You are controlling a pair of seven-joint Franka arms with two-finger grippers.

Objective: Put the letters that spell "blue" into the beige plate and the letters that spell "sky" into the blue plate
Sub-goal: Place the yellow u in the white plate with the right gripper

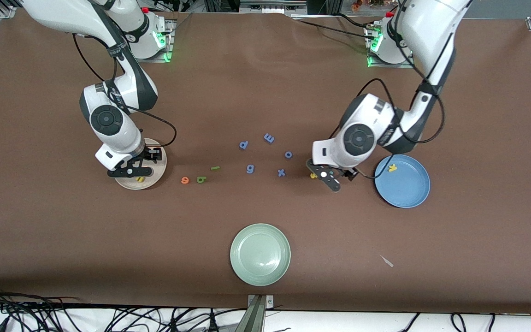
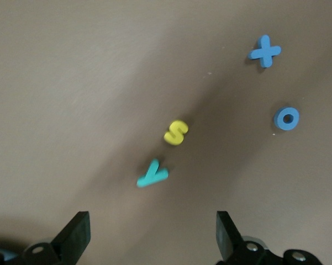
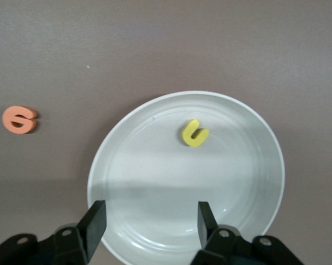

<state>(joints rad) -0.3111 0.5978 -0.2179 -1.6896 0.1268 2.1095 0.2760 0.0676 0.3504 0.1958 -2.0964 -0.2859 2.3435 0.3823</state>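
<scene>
Hovering wide open and empty over the yellow s (image 2: 176,132) and teal y (image 2: 152,174) beside the blue plate (image 1: 413,196), our left gripper (image 2: 149,234) should straddle one letter. The right gripper (image 3: 152,221), parted and empty, sits over the beige plate (image 3: 127,221) holding the yellow u (image 3: 195,133).

Yellow u (image 3: 195,134) in beige plate (image 3: 254,187); yellow k (image 1: 392,168) in blue plate (image 1: 408,196); rest on table.

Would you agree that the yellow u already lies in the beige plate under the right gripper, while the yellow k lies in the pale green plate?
Not quite. The yellow k lies in the blue plate, as the front view shows; the pale green plate holds no letter. The rest stands: the yellow u lies in the beige plate, under the open right gripper.
</scene>
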